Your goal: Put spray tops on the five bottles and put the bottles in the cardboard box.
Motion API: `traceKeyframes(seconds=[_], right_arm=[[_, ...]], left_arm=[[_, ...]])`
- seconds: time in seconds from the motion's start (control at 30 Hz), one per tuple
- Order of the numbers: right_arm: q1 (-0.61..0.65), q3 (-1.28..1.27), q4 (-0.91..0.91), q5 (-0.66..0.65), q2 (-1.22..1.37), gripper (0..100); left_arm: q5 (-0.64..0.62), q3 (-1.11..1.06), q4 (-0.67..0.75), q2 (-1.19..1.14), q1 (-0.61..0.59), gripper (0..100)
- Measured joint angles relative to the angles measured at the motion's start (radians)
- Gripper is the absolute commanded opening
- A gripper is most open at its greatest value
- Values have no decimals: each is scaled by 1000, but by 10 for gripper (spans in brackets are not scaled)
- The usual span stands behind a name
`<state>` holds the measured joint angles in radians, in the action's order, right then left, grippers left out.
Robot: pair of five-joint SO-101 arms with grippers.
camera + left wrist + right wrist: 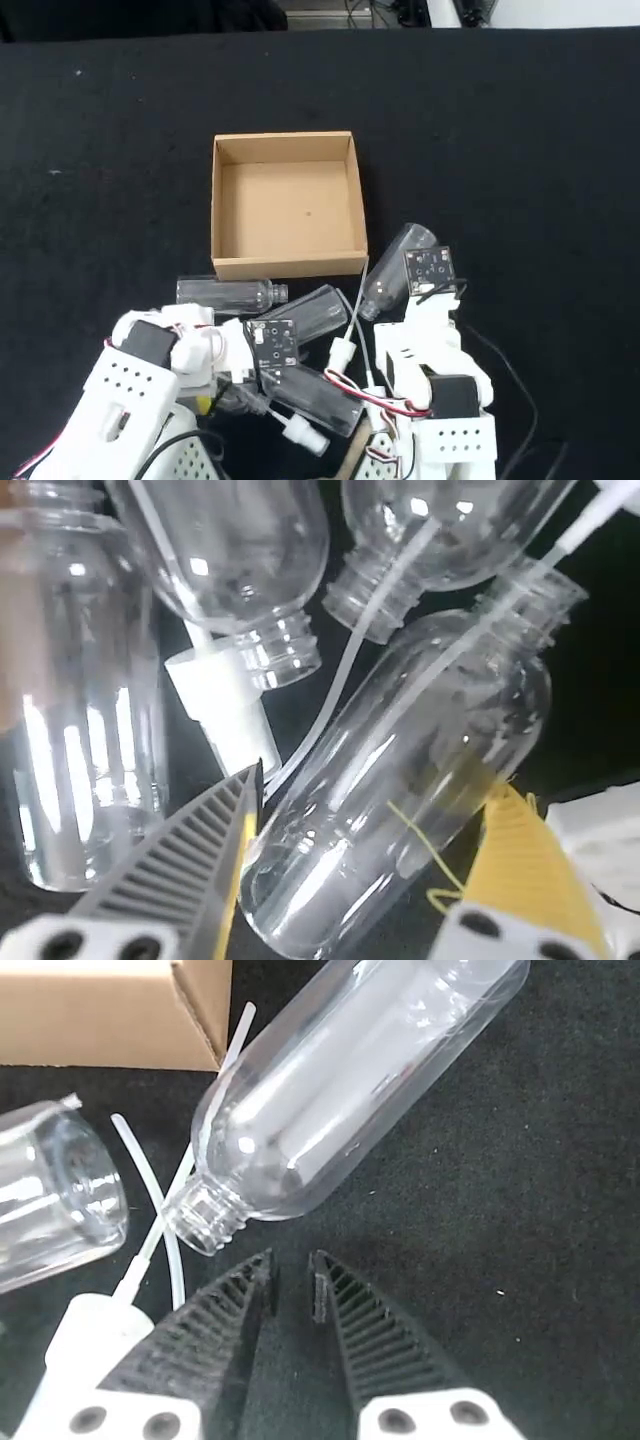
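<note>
The open cardboard box (pixel 290 205) holds nothing. Several clear bottles lie on the black table in front of it. My left gripper (pixel 376 785) is open around one bottle (pixel 420 740) that has a thin tube running inside it; its grey finger (pixel 190 880) and yellow finger (pixel 525 870) stand on either side. In the high view this bottle (pixel 318 398) has a white spray top (pixel 303 434). My right gripper (pixel 291 1272) hovers just in front of the open neck of a capless bottle (pixel 350 1080); its jaws stand almost together with nothing between them. A loose spray top (pixel 90 1340) lies beside it.
Two more capless bottles (pixel 230 292) (pixel 315 310) lie between the box's front wall and the arms. The loose spray top's (pixel 343 352) tube runs up toward the box. Black table stretches left, right and behind the box.
</note>
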<state>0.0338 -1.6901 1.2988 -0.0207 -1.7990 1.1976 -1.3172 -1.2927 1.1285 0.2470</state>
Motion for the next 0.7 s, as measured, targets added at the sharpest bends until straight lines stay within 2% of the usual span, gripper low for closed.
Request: traceKeyframes(seconds=[0.23, 0.47, 0.7], right_arm=[[0, 0, 0, 0, 0, 44], [0, 0, 0, 0, 0, 44], [0, 0, 0, 0, 0, 44]], left_arm=[[0, 0, -3, 0, 2, 276], [0, 5, -31, 0, 9, 116], [3, 23, -72, 0, 20, 110]])
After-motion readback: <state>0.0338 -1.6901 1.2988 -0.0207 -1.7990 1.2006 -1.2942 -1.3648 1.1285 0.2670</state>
